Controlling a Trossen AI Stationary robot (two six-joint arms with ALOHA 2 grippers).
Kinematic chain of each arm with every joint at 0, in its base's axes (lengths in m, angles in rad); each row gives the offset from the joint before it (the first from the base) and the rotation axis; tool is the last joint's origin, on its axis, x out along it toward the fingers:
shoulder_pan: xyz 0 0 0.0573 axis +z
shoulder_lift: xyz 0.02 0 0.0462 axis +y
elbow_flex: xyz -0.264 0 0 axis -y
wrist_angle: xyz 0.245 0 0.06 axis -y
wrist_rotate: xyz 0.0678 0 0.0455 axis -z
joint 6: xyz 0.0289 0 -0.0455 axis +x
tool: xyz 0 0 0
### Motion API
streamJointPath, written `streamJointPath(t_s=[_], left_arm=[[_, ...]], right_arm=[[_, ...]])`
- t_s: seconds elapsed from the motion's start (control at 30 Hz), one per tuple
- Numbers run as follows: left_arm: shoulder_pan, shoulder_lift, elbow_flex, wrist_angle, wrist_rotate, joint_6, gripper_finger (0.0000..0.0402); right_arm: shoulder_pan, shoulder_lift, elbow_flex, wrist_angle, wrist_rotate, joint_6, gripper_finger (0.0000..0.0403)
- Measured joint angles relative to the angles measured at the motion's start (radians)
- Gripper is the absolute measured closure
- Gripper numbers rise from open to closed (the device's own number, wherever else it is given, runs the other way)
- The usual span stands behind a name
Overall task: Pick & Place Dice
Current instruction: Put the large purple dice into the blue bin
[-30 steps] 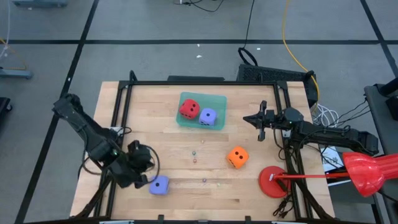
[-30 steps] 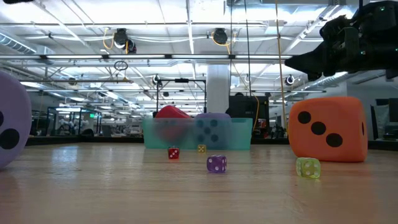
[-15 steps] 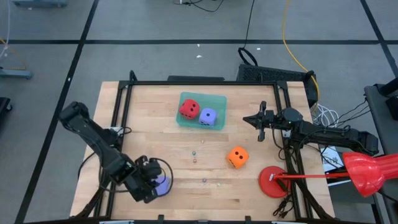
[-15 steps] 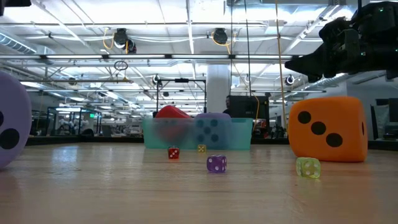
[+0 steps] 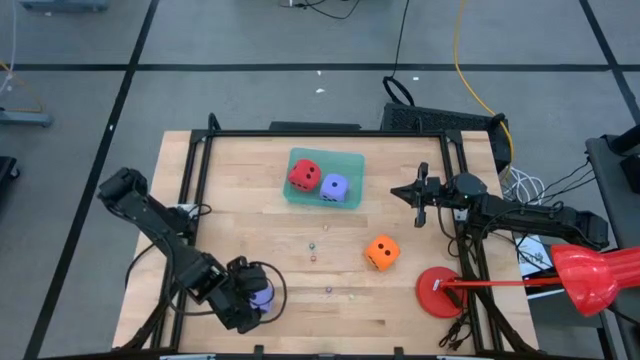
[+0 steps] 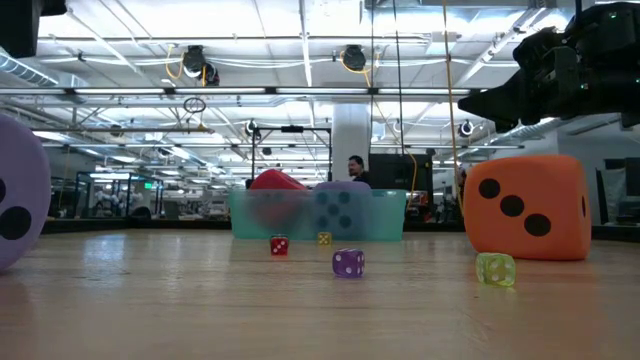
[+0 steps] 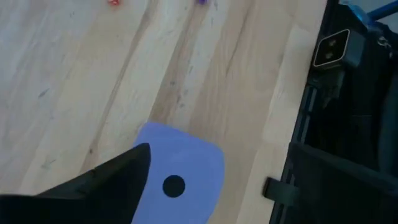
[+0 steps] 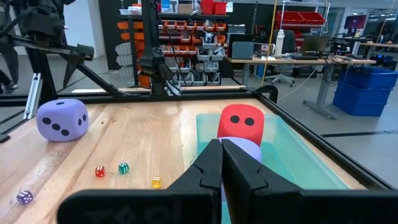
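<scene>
Overhead, the left gripper has slid further toward the near edge of the table than half a second ago and now sits over the loose purple-blue die, covering most of it. Red die and second purple-blue die lie in the green tray; the orange die rests alone, near the red round disc. The right gripper has not moved, parked by the right frame rail.

Low view: the orange die and tiny dice are unchanged; a person now shows behind the tray.

Left wrist view: one dark finger overlaps the purple-blue die; the jaws are open, not clamped.

Right wrist view: the fingers meet, closed on nothing.
</scene>
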Motion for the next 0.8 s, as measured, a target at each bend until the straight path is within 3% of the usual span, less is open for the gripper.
streamJointPath(t_s=[0.37,0.8], left_arm=[[0.017,-0.001,-0.017,-0.058,0.036,0.007,0.0005],[0.027,-0.001,-0.076,-0.021,0.074,0.189,0.0004]], right_arm=[[0.000,0.000,0.000,0.000,0.000,0.001,0.0403],[0.000,0.000,0.000,0.011,0.001,0.001,0.0403]])
